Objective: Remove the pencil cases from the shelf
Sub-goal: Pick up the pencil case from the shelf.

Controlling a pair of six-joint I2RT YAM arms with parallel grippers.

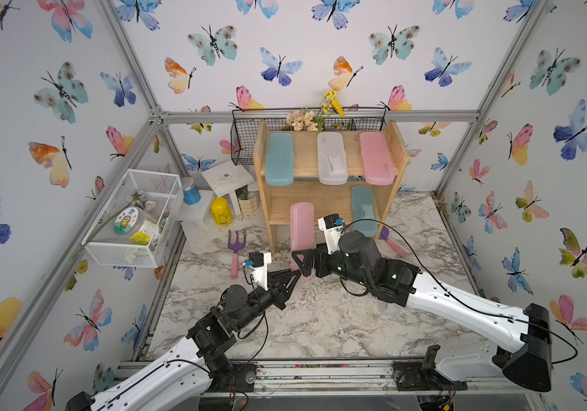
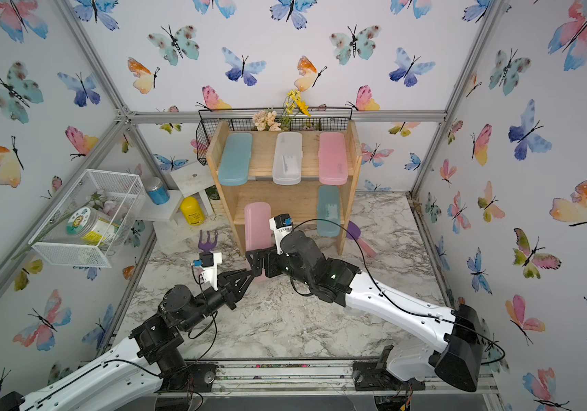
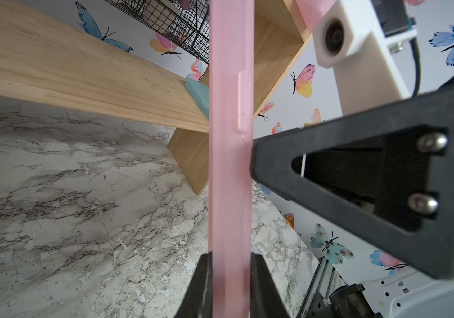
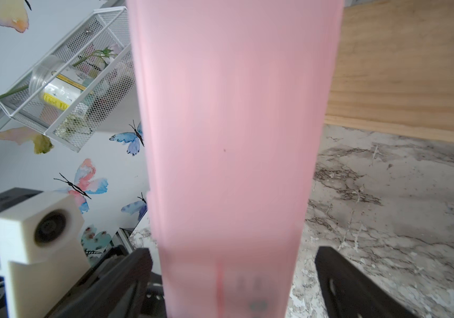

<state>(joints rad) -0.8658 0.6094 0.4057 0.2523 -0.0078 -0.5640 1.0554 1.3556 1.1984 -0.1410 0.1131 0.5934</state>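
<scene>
Pink pencil case (image 1: 302, 224) pinched across its thickness by left gripper (image 3: 230, 275); right gripper (image 4: 231, 258) straddles it, spread wide, empty. I'd close right squarely before releasing left.

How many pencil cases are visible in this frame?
5. Shelf top tier: teal case, white case, pink case. Lower tier: second teal case. A second pink case in the left gripper, held up in front of the shelf. Another may be hidden.
</scene>
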